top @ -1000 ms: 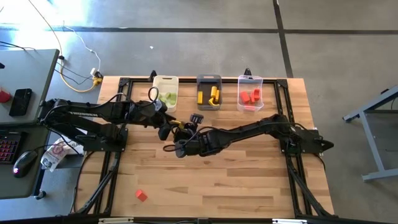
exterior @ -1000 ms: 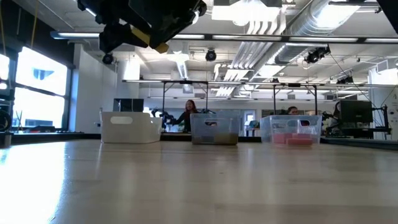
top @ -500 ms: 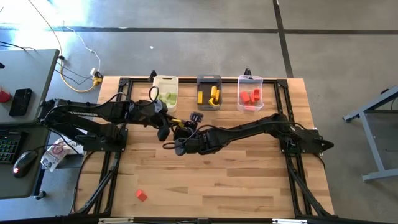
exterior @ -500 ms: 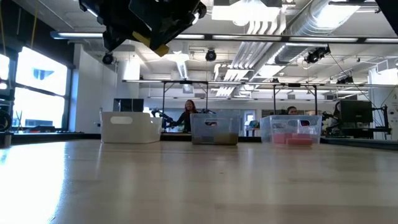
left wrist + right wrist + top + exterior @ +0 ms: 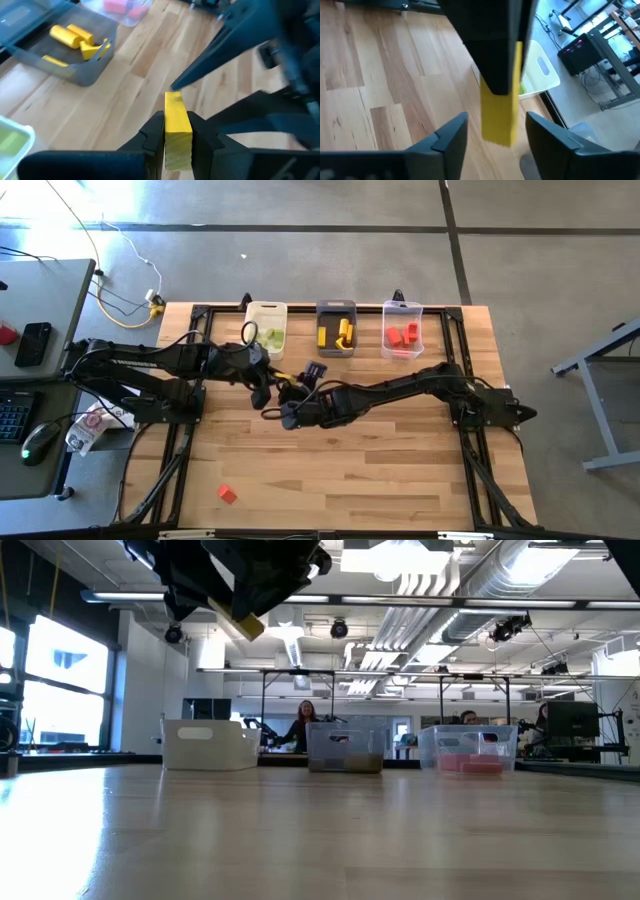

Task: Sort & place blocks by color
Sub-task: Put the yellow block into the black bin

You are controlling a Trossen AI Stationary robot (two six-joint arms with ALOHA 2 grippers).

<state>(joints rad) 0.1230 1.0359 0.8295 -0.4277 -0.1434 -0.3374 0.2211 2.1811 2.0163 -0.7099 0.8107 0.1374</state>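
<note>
Two grippers meet above mid-table in the high view: left gripper (image 5: pixel 272 392) and right gripper (image 5: pixel 287 408). Low view: yellow block (image 5: pixel 249 625) hangs high beneath dark arms. Left wrist view: left fingers (image 5: pixel 152 136) clamp the block (image 5: pixel 176 131). Right wrist view: right fingers (image 5: pixel 445 137) stand apart, clear of it.

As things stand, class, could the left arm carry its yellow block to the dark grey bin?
Probably yes. The left gripper is shut on the yellow block, the dark grey bin lies close by, and the right gripper has opened around the block.
</note>
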